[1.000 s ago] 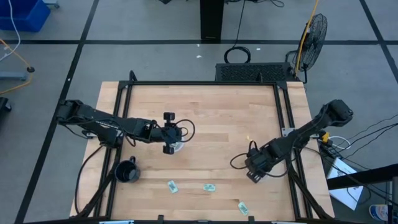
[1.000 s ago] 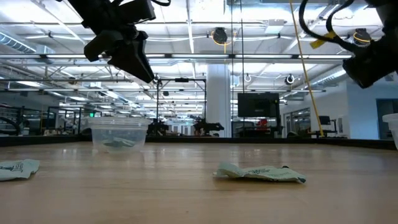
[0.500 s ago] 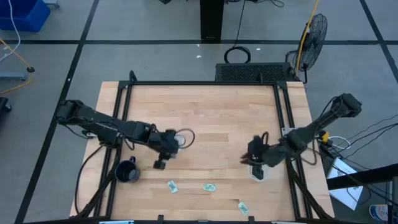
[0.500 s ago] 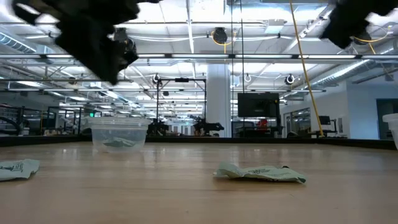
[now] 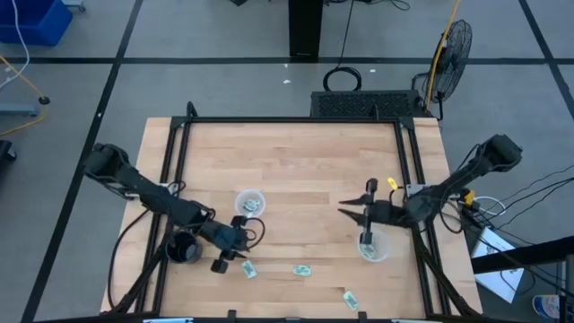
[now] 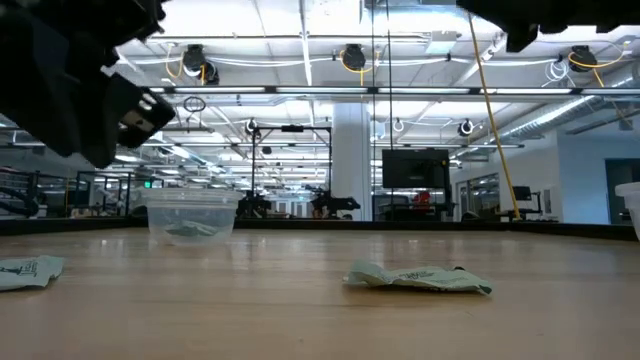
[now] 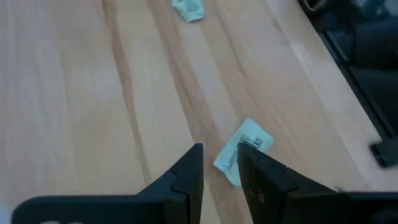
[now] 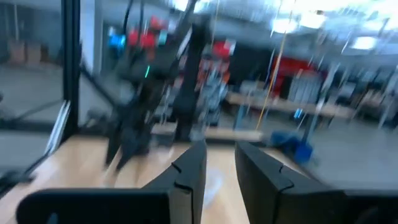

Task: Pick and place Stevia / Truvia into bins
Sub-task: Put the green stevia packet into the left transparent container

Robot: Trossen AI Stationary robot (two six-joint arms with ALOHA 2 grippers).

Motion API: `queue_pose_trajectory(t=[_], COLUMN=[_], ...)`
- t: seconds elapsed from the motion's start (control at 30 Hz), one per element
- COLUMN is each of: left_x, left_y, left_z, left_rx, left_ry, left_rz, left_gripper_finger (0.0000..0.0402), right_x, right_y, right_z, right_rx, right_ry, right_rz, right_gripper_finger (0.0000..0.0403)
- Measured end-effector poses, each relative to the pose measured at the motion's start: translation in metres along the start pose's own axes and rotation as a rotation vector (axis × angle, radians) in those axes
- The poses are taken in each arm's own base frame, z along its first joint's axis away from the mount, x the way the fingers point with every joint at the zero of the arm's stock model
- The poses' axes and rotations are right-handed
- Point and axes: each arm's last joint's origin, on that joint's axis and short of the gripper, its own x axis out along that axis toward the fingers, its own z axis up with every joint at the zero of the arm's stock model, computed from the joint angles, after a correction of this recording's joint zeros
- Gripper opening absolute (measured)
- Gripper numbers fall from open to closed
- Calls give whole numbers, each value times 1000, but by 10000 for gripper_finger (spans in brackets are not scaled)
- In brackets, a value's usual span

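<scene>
Pale striped wood surface (image 5: 305, 161), black frame. Sachets (image 5: 301, 269) green and white with dark print (print unreadable). Two cups (image 5: 250, 203) clear, whitish. Mug (image 5: 183, 249) black. Both arms dark; right arm carries a yellow tag (image 5: 392, 184). Floor grey with black lines.

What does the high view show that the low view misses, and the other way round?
Only the high view: most of the right cup under the right gripper, the mug, a third sachet, and the left gripper by a sachet. Only the low view: the room behind. Both: the left cup with sachets inside.
</scene>
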Motion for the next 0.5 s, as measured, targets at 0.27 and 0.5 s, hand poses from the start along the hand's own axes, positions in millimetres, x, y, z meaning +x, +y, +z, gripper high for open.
queue_pose_trajectory(t=[0.27, 0.5], left_x=[26, 38], left_y=[-3, -6], left_z=[-12, -19], left_rx=[-39, -127], left_ry=[31, 79], left_rz=[36, -15], left_gripper_finger=[104, 108], right_x=[-6, -1], right_y=[-16, -19], right_z=[8, 9], right_rx=[-22, -159], right_ry=[-187, -248], right_rz=[-89, 5], right_gripper_finger=[79, 79])
